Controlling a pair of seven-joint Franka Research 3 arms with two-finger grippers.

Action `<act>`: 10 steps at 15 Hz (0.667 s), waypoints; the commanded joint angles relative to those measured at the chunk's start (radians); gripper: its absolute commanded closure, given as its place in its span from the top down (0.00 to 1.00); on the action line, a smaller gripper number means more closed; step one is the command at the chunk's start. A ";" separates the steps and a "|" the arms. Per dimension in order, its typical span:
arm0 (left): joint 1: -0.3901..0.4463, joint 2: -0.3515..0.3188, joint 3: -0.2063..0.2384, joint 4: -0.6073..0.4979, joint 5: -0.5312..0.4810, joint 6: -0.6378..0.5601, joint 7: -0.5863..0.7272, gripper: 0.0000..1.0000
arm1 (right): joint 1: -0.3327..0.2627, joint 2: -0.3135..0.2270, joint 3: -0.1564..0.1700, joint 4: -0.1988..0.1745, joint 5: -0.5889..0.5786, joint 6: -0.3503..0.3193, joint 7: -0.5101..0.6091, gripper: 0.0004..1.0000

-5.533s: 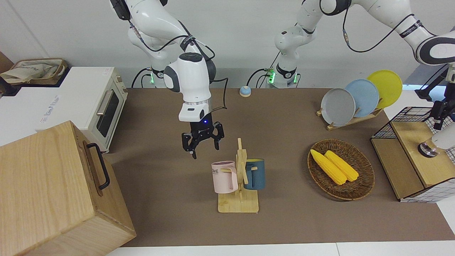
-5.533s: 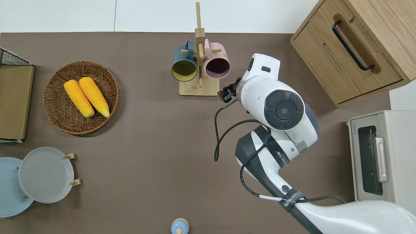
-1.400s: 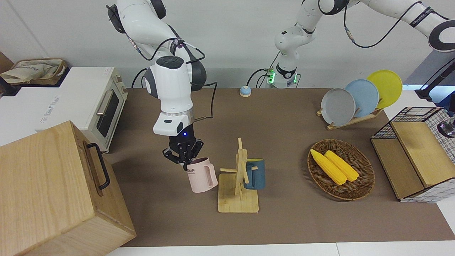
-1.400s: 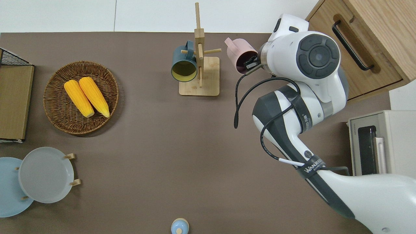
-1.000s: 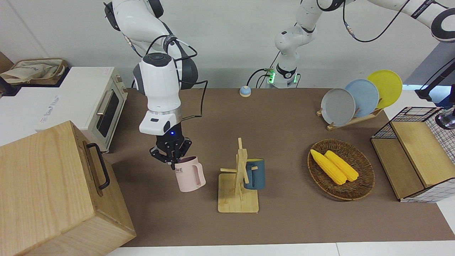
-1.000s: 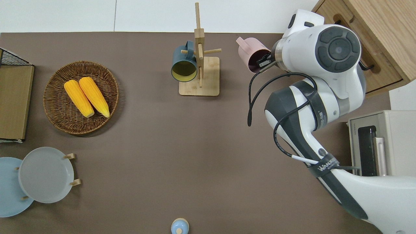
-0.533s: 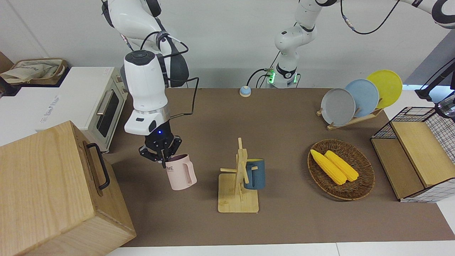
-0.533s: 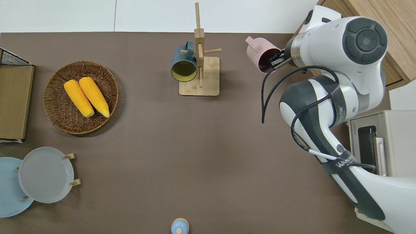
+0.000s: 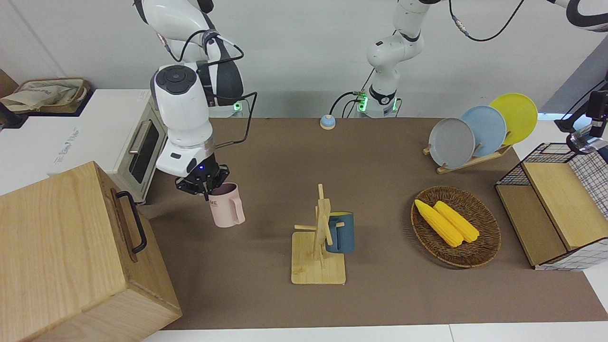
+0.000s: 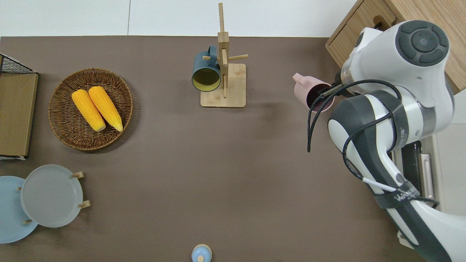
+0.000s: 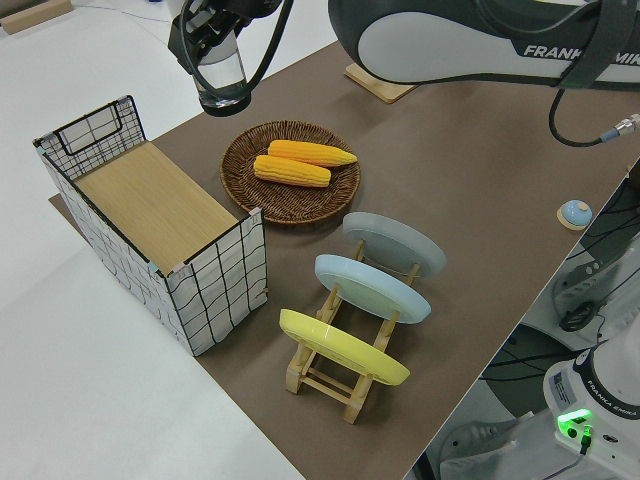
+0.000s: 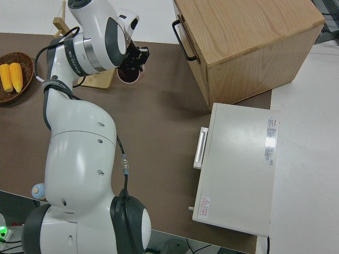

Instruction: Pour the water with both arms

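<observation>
Pink mug [image 9: 226, 207], pinched at its rim by the right gripper [image 9: 203, 186] and hanging mouth-up over bare brown surface [image 10: 174, 153] near the wooden cabinet [image 9: 71, 251], ready to receive water. Left gripper [image 11: 212, 30] holds a white container with a clear end [image 11: 224, 80] aloft beside the wire basket [image 11: 170, 235]. Between them stand the mug rack [image 9: 319, 242] with its blue mug [image 9: 340, 232] and the corn basket [image 9: 456, 227]

The blue plate [image 10: 7, 214] (overhead) is cut off by the frame edge.
</observation>
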 commanded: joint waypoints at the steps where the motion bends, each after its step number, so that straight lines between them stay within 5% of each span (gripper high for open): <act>1: -0.031 -0.106 0.001 -0.128 0.050 0.011 -0.034 0.00 | -0.015 -0.109 0.011 -0.143 0.051 -0.109 0.078 0.00; 5: -0.031 -0.194 -0.029 -0.243 0.051 0.016 -0.036 0.00 | 0.026 -0.132 0.016 -0.175 0.210 -0.227 0.284 0.00; 10: -0.030 -0.292 -0.083 -0.366 0.056 0.014 -0.092 0.00 | 0.121 -0.117 0.049 -0.176 0.334 -0.229 0.566 0.00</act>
